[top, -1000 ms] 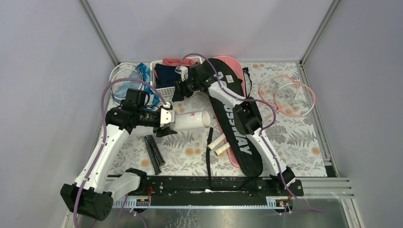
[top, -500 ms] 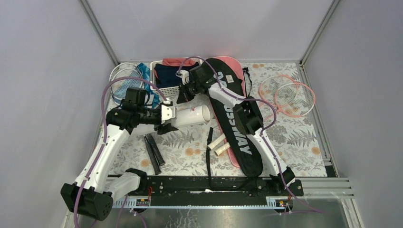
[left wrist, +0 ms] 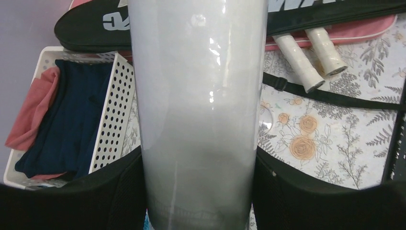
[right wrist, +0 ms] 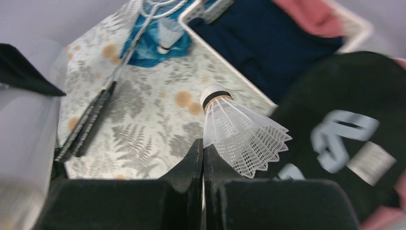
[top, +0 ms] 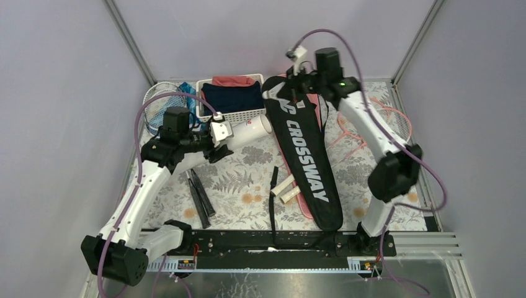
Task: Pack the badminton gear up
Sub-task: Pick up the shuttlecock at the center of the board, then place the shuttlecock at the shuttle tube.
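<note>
The right gripper (right wrist: 202, 146) has clamped onto a shuttlecock (right wrist: 242, 136) by its skirt and swung far, above the black bag (top: 305, 149). The left gripper (top: 218, 133) grasps the tube (top: 249, 130), raised left of centre, probably awaiting that shuttlecock.

Left wrist view: the shuttlecock tube (left wrist: 198, 96) runs off the top and bottom edges and hides the middle of the black bag (left wrist: 86, 28); we see the left gripper (left wrist: 198, 203) only as dark pads cut by the lower edge. From above, the pink bag (top: 304, 206) lies mostly under the black one. Right wrist view: background blurred; the right gripper (right wrist: 203, 151) hides where its tips meet the shuttlecock (right wrist: 239, 139).
</note>
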Robot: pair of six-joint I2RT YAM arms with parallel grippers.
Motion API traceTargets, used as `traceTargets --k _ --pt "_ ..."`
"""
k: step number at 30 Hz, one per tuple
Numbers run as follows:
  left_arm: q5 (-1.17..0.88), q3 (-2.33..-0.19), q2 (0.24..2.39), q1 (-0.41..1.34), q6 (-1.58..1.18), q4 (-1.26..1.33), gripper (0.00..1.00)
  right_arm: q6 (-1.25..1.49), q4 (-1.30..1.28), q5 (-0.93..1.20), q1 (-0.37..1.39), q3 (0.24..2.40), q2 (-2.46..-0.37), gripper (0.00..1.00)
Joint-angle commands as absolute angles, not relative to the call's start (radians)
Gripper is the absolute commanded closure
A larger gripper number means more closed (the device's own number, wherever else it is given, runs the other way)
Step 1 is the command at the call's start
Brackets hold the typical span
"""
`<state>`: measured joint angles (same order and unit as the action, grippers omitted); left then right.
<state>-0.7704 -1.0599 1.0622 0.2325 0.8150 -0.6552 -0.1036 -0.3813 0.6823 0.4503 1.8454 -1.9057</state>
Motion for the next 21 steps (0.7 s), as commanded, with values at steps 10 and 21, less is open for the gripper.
traceTargets --k 10,21 --pt "-0.707 -1.002 1.11 0.227 0.733 -0.456 0.42 -0.357 -0.572 0.55 0.397 1.576 -1.372 1.0" --pt "-0.751 -1.032 1.155 0.287 0.711 -0.452 0.42 -0.259 -0.6 0.757 0.429 1.572 -1.417 1.0"
